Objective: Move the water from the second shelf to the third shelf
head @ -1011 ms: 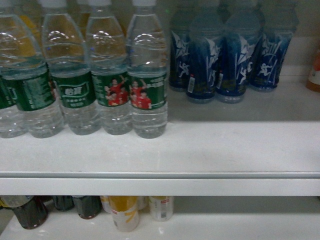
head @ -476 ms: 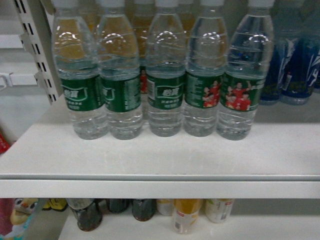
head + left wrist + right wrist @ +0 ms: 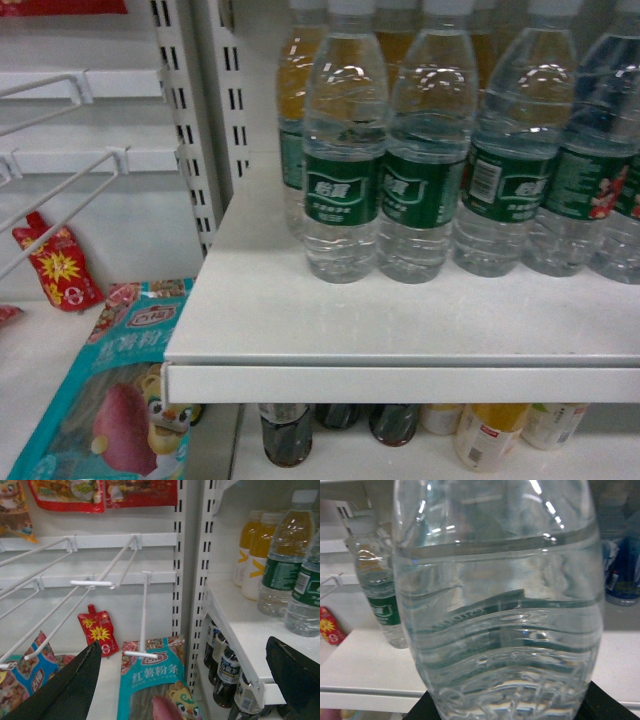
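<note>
A row of water bottles (image 3: pixel 342 180) with green labels stands on the white shelf (image 3: pixel 400 382) in the head view; neither gripper shows there. In the right wrist view one clear ribbed water bottle (image 3: pixel 500 605) fills the frame, and my right gripper (image 3: pixel 505 715) is shut on its lower part, with a black finger at each bottom corner. Behind it stands another water bottle (image 3: pixel 380 605) on the same shelf (image 3: pixel 365 665). My left gripper (image 3: pixel 184 642) is open and holds nothing, left of the shelf edge (image 3: pixel 240 645), facing the hook rack.
Dark cola bottles (image 3: pixel 287 435) and yellow drink bottles (image 3: pixel 490 435) stand on the shelf below. A slotted upright (image 3: pixel 190 120) bounds the shelf's left end. Left of it are wire hooks (image 3: pixel 60 190), a red pouch (image 3: pixel 58 265) and a teal snack packet (image 3: pixel 110 400). Blue bottles (image 3: pixel 622 565) stand at the right.
The head view has swung left: the water row has slid to the right of the picture, the blue bottles have almost left it, and the upright and hook rack have come in.
</note>
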Robot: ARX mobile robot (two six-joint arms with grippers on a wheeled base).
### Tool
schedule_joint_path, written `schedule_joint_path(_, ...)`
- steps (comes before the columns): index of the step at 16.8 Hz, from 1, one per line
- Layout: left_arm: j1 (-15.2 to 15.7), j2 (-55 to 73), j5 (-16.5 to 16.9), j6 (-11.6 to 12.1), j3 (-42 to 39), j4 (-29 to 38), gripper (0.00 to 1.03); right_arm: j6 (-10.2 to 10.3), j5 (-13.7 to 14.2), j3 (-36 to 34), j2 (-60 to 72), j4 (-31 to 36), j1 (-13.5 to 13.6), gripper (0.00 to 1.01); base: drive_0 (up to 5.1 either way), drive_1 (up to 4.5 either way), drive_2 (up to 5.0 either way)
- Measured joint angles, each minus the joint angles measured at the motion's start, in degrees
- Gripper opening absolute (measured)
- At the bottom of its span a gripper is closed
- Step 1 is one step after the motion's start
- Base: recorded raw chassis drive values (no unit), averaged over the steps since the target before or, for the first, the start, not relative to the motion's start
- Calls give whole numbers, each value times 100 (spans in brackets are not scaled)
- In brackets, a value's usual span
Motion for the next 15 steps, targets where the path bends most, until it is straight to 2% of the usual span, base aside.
schedule_joint_path(2,-2,0,-11,0,0,-7,98,2,-105,0,-2,35,42,40,0,0,0)
schedule_joint_path(4,-4,2,-9,0,0,-22,98,0,2,0,0,-9,22,40,0,0,0)
schedule_joint_path(11,-4,2,4,0,0,-15,98,2,11,0,0,-13,28,40,0,0,0)
schedule_joint_path(12,-4,2,4,0,0,-15,98,72,234,144,-13,-546,59,40,0,0,0)
schedule_joint_path(13,-4,0,4,0,0,-15,98,98,304,164,-13,-876,83,40,0,0,0)
schedule_joint_path(15,-4,2,4,0,0,-15,98,136,282,144,17,-828,122,40,0,0,0)
